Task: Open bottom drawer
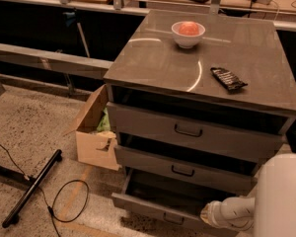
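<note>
The grey cabinet (197, 58) has three drawers. The bottom drawer (153, 207), with the slimmest front, is pulled out part way, showing its dark inside (172, 191). Its small black loop handle (172, 220) sits at the front's centre, near the lower frame edge. My white arm (234, 214) reaches in from the bottom right. My gripper (206, 215) is at the arm's tip, at the drawer's front just right of the handle. The top drawer (187, 131) and the middle drawer (182, 170) stand slightly out.
A white bowl (188, 33) and a dark remote-like object (228, 78) lie on the cabinet top. An open cardboard box (94, 132) stands against the cabinet's left side. A black stand leg (32, 189) and a cable loop (69, 201) lie on the floor at left.
</note>
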### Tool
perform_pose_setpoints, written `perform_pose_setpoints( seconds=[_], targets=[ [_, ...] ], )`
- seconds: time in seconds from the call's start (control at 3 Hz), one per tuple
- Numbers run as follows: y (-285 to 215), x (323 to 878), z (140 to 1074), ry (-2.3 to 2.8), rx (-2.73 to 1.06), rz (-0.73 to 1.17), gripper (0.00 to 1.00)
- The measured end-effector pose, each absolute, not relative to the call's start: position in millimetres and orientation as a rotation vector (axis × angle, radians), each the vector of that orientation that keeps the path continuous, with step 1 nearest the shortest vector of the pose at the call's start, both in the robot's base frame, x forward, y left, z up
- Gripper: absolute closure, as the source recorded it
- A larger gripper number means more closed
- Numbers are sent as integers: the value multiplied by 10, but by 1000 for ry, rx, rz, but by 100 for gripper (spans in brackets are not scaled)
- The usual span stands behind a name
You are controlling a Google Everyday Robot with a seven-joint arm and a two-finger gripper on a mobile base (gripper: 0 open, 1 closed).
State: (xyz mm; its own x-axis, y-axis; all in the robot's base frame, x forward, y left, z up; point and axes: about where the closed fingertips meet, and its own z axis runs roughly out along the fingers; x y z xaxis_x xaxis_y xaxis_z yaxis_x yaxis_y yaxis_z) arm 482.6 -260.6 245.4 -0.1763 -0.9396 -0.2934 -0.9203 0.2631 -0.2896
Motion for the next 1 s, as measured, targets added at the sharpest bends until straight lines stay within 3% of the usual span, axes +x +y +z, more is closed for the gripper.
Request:
perform_pose_setpoints(
  seconds=[0.67,1.0],
  targets=[
    [-2551,5233,2451,2045,-1692,-194,100],
    [-2546,5376,2385,2028,-1677,-238,100]
  ],
)
